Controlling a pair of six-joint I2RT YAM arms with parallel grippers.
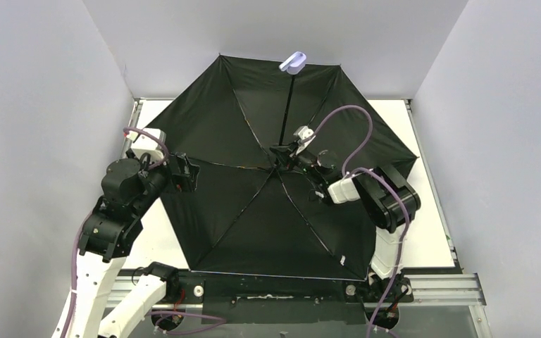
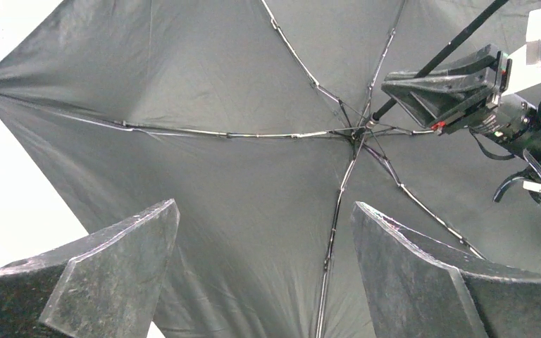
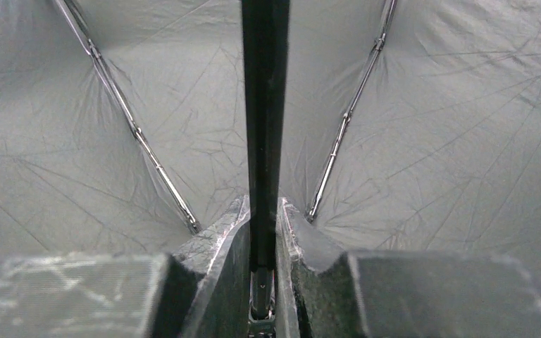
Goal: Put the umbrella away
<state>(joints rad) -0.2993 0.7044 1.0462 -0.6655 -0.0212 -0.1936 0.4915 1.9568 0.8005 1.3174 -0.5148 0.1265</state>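
Note:
The umbrella [image 1: 253, 204] lies open on the table, its black inner side facing up. Its black shaft [image 1: 287, 116] rises toward the lavender handle [image 1: 293, 63] at the back. My right gripper [image 1: 282, 153] is shut on the shaft near the hub; in the right wrist view the shaft [image 3: 264, 127] runs straight between the two fingers [image 3: 225, 246], which press on both sides. My left gripper [image 1: 191, 173] stands open at the canopy's left edge. In the left wrist view its fingers [image 2: 113, 274] are wide apart, with black fabric [image 2: 253, 211], metal ribs, the shaft and my right gripper beyond them.
The white table [image 1: 433, 218] shows at the right and left of the canopy. Grey walls [image 1: 42, 105] close in on three sides. The right arm's lavender cable [image 1: 356, 134] loops over the canopy. A metal rail [image 1: 437, 285] runs along the near edge.

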